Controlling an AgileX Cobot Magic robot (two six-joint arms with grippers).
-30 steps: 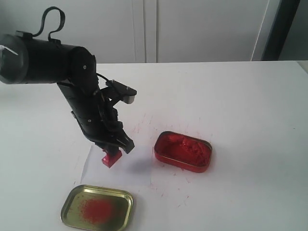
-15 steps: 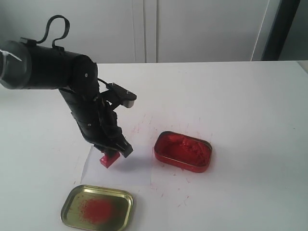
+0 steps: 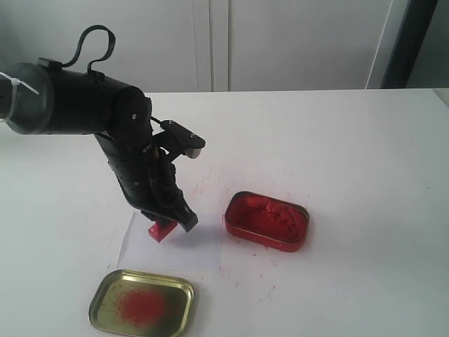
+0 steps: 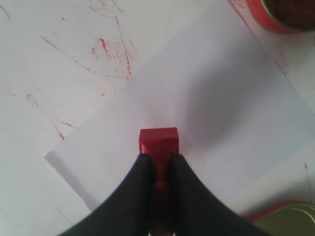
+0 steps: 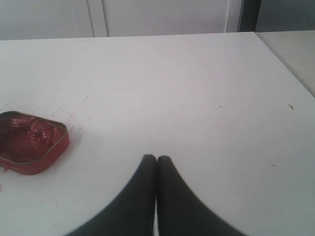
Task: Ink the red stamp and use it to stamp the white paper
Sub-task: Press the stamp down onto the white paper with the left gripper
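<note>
My left gripper (image 3: 173, 219) (image 4: 158, 158) is shut on the handle of the red stamp (image 3: 162, 231) (image 4: 158, 141). The stamp's flat base is just above the white paper (image 3: 189, 249) (image 4: 211, 98), near the sheet's left part in the exterior view. The paper lies between the gold lid and the red tin. My right gripper (image 5: 156, 159) is shut and empty, over bare table to the right of the red tin; the exterior view does not show it.
A red tin of red paste (image 3: 266, 220) (image 5: 29, 142) stands just right of the paper. A gold lid with red powder (image 3: 142, 302) (image 4: 290, 222) lies at the table's front edge. Red ink streaks (image 4: 115, 46) mark the table (image 3: 365, 154) beyond the paper.
The left arm has shifted slightly and come lower; the stamp is still hovering over the paper. The tin and lid have not moved.
</note>
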